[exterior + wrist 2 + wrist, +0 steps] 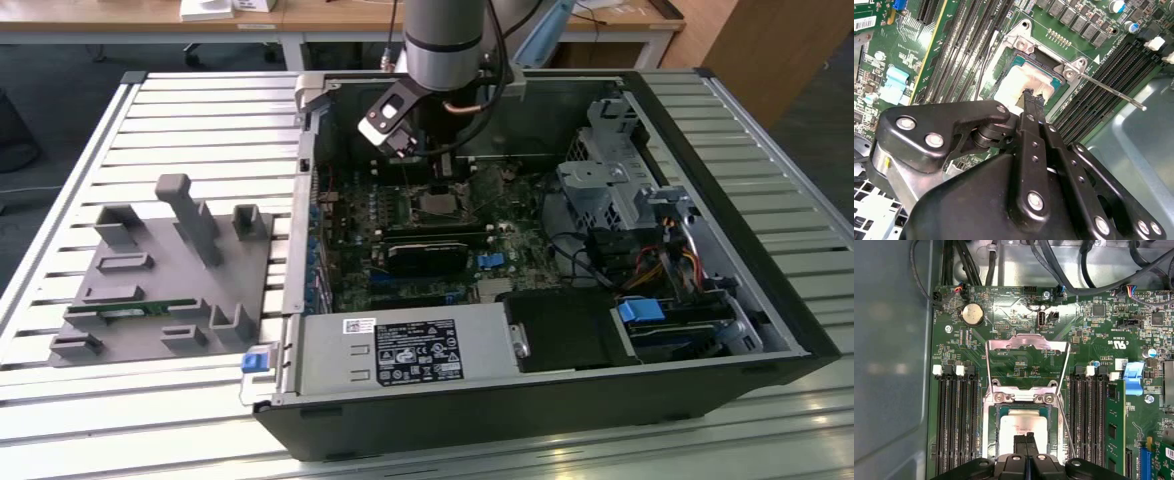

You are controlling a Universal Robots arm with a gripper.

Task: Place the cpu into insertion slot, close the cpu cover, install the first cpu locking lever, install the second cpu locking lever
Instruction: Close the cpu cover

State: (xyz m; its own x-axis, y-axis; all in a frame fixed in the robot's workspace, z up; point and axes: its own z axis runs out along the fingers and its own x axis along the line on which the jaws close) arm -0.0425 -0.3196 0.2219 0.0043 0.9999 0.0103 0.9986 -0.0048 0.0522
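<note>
- The arm (447, 40) reaches down into the open PC case (781, 300), which lies on the slatted tabletop (200, 110); the grey parts fixture (174, 270) sits well apart, on the exterior view's left
- The gripper (1026, 439) has its fingers (1030, 100) clenched together with nothing between them, tips right over the near edge of the cpu (1016, 422); can't say for sure if they touch it
- The cpu is already down in the insertion slot (1000, 414), lying flat and square to the socket border, with a pale smeary patch on its metal top
- The cpu cover (1026, 342) is flipped up and open on the far side of the slot, and you can see green board through its window, so the chip's top is fully exposed
- One thin locking lever (1109, 90) is unlatched and angles out from the socket corner over the memory slots (1089, 420) towards the case wall (1139, 140)
- Room-wise: a bank of long black memory slots runs close along either side of the socket frame, and one side has a green memory module (1114, 432) standing in it
- Beyond the cover there's open board up to the coin battery (973, 314), with a bundle of black cables (1064, 270) above that edge
- The bare grey case wall is just beside the other memory bank, so that side is tight
</note>
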